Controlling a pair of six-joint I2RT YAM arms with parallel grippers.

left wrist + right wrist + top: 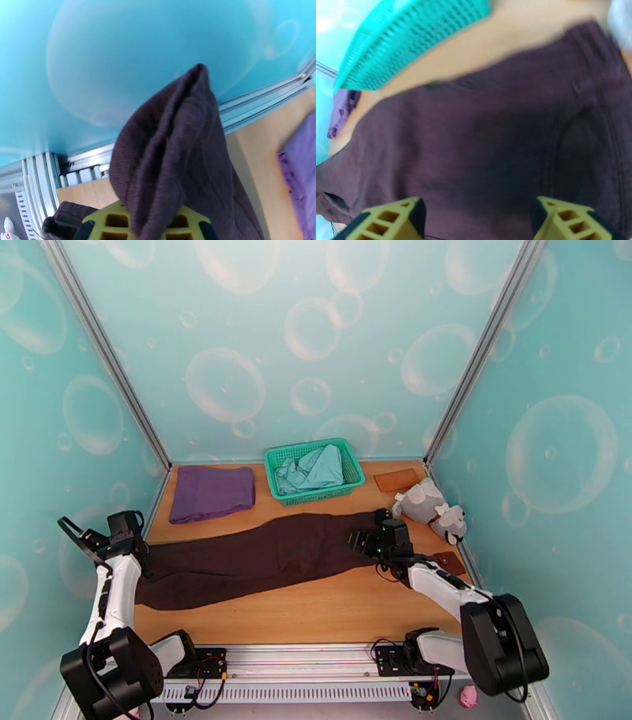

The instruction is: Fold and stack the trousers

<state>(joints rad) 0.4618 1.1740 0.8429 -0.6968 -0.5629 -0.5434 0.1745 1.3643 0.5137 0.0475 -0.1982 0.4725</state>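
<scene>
The dark brown trousers (pixel 261 556) lie stretched across the wooden table, leg ends at the left and waist at the right. My left gripper (pixel 136 549) sits at the table's left edge, shut on the leg ends. In the left wrist view a bunched fold of the trousers (pixel 177 158) rises from between its yellow fingers (pixel 114 223). My right gripper (pixel 362 542) hovers over the waist end, open. In the right wrist view its two yellow fingertips (pixel 395 221) stand wide apart just above the trousers (pixel 474 138), with nothing between them.
Behind the trousers stands a green mesh basket (pixel 276 455) holding a pale teal garment (pixel 312 469). A folded purple cloth (pixel 212 493) lies back left. A tan cloth (pixel 395 479), a grey plush toy (pixel 430 508) and a small brown item (pixel 449 562) sit along the right wall.
</scene>
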